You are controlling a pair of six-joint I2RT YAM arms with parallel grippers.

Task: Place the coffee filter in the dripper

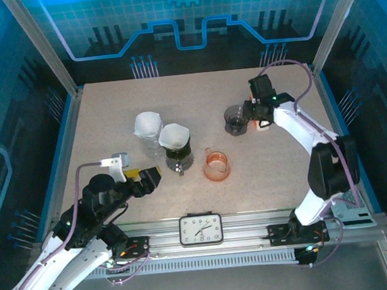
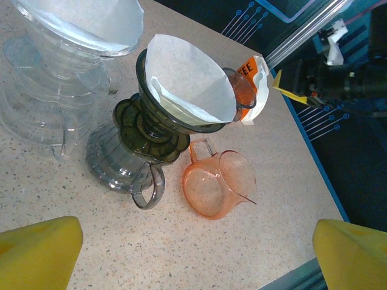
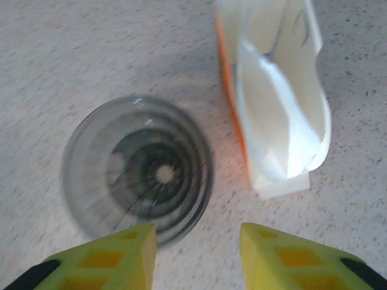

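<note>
Where right gripper (image 3: 198, 237) hangs: by smoky grey plastic dripper (image 3: 139, 172), jaws apart, empty
Beside dripper: orange box of white paper filters (image 3: 272, 121)
Left gripper (image 2: 195, 235): wide open, empty

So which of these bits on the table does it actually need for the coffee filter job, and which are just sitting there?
For the job: empty smoky dripper; pack of paper filters beside it; right pincer, open near them.

Just lying about: orange cup; clock; probably also the clear dripper and dark dripper, both already lined with paper.
</note>
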